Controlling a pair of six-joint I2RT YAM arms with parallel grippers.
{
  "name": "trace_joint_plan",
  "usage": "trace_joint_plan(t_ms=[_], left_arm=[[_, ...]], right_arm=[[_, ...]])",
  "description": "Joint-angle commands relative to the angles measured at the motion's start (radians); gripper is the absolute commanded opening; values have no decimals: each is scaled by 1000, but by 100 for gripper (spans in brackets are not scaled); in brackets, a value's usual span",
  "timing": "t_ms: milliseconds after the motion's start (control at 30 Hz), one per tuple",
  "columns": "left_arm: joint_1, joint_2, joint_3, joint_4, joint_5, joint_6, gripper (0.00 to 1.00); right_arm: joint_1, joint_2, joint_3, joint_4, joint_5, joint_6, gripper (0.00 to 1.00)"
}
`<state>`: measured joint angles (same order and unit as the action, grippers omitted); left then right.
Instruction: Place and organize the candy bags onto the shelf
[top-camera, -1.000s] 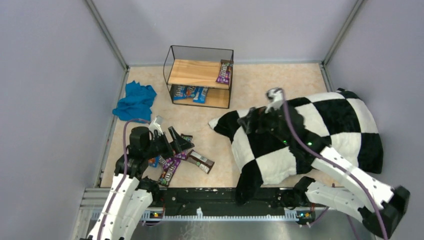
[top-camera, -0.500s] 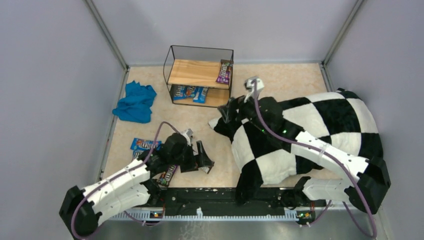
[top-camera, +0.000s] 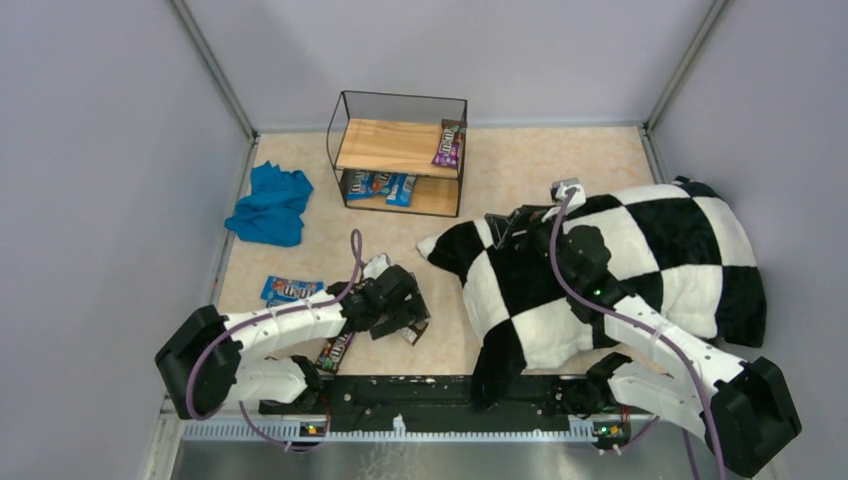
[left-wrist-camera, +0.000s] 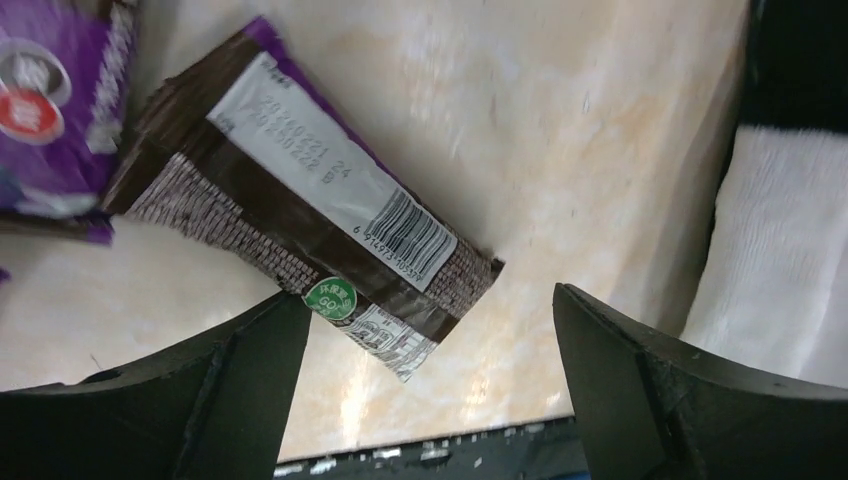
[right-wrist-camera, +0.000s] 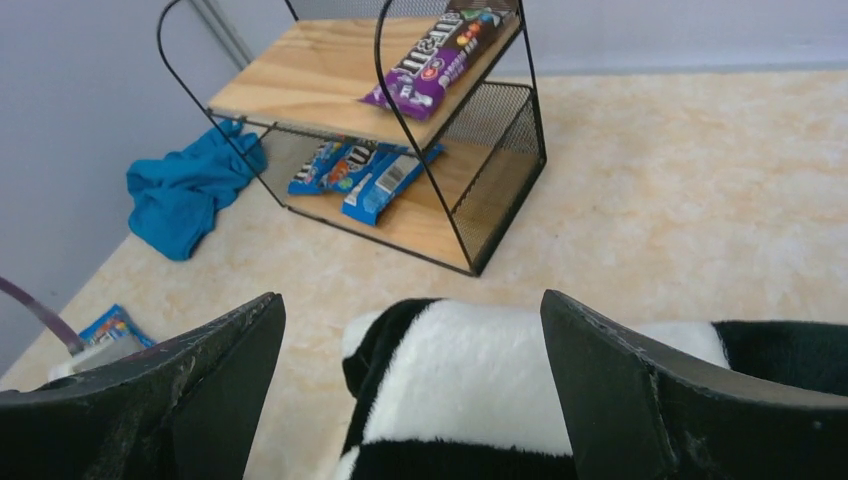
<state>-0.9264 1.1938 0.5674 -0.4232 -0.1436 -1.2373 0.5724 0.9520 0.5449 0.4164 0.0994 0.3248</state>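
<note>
A dark brown candy bag (left-wrist-camera: 320, 220) lies barcode side up on the floor, its lower corner between my left gripper's (left-wrist-camera: 430, 380) open jaws; nothing is held. In the top view the left gripper (top-camera: 405, 312) hovers over this bag (top-camera: 412, 328). A purple bag (left-wrist-camera: 50, 110) lies beside it, another purple bag (top-camera: 335, 351) lies nearer the base, and a blue bag (top-camera: 292, 290) lies to the left. The shelf (top-camera: 345, 125) holds a purple bag (top-camera: 449, 145) on its top board and blue bags (top-camera: 380, 185) on the lower one. My right gripper (top-camera: 500, 228) is open and empty above the pillow.
A black-and-white checkered pillow (top-camera: 640, 260) fills the right half of the floor and reaches close to the brown bag (left-wrist-camera: 790, 240). A teal cloth (top-camera: 270, 203) lies left of the shelf. Grey walls enclose the floor on three sides.
My left arm swung right from the bag pile to the brown bag, uncovering the blue bag. My right gripper went left toward the shelf, then drew back over the pillow.
</note>
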Motion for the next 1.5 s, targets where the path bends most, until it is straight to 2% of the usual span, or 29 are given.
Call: trace_joint_plan(t_ms=[0, 367, 467, 567, 700, 833, 1000, 1233, 1467], left_arm=[[30, 85, 108, -40, -187, 115, 96], [53, 369, 314, -140, -327, 402, 98], [61, 378, 318, -35, -273, 488, 98], [61, 374, 325, 92, -148, 557, 98], [60, 346, 353, 14, -128, 532, 98], [59, 235, 287, -54, -129, 499, 98], [53, 152, 223, -83, -65, 492, 98], [-7, 192, 238, -158, -136, 446, 93], [-38, 270, 269, -175, -188, 466, 94]], right_arm=[[-11, -18, -38, 188, -38, -10, 99], [-11, 10, -87, 304, -86, -29, 99], [-11, -5, -92, 294, -83, -56, 99], [-12, -7, -100, 299, -68, -72, 99], [-12, 19, -89, 302, -82, -76, 99], [-12, 46, -89, 328, -96, -62, 99], [-11, 52, -89, 331, -97, -62, 99], [-11, 47, -109, 363, -97, -57, 99], [-12, 47, -113, 369, -97, -53, 99]])
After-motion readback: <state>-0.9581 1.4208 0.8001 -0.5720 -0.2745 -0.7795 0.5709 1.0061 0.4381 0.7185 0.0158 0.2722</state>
